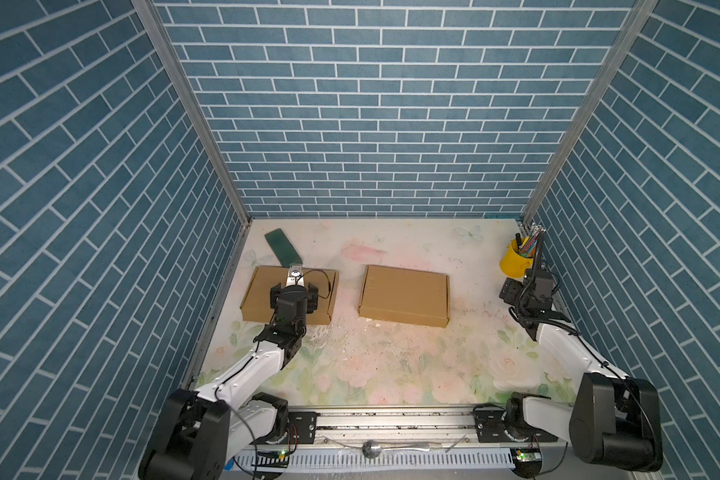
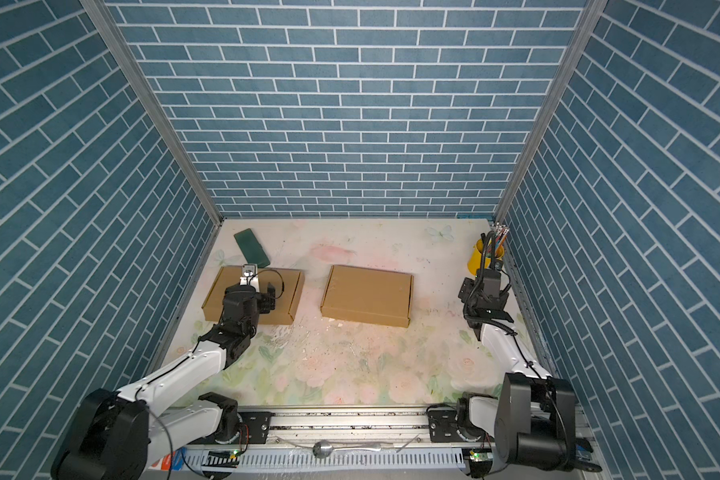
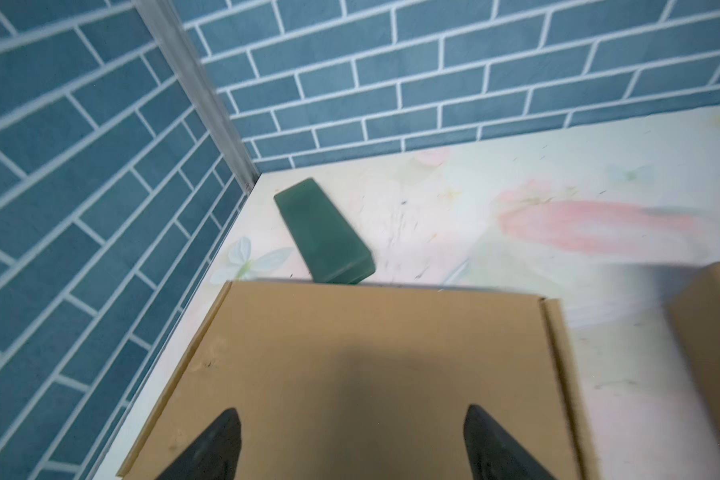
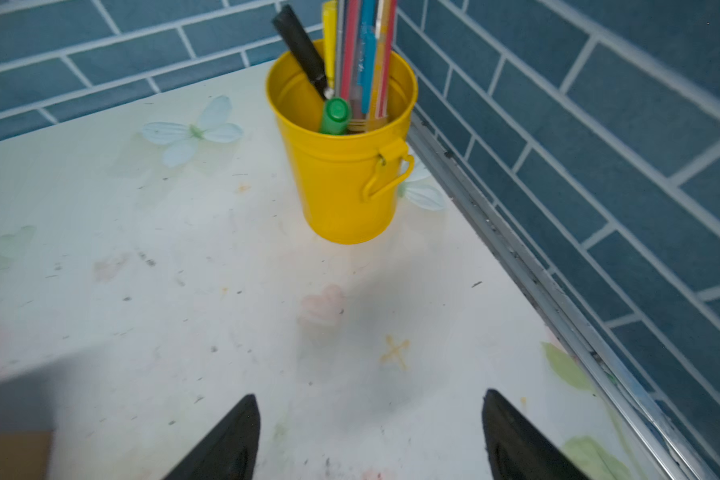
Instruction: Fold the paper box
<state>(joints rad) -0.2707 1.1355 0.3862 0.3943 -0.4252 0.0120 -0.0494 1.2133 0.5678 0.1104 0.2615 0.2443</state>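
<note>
Nearest the camera, a spoon (image 1: 371, 450) lies along the rail (image 1: 391, 419) between the two arm bases. Beyond the rail is the floral table (image 1: 391, 365).

Boxes: two brown paper boxes lie flat on the table, both with lids closed. The left box (image 1: 260, 291) sits at the left edge, close to the left wall. The middle box (image 1: 404, 295) sits near the table centre, well apart from the left box.

Left gripper (image 3: 352, 411): positioned over the lid of the left box, jaws wide apart, with bare lid showing between the fingers. It is not touching the lid.

Right gripper (image 4: 370, 395): positioned over bare table at the right edge, jaws wide apart, well clear of the middle box.

Other items: a green block (image 1: 283, 248) lies at the far left, just beyond the left box. A yellow cup (image 1: 514, 262) stands upright at the far right, just beyond the right gripper, and holds pens (image 4: 362, 50).
</note>
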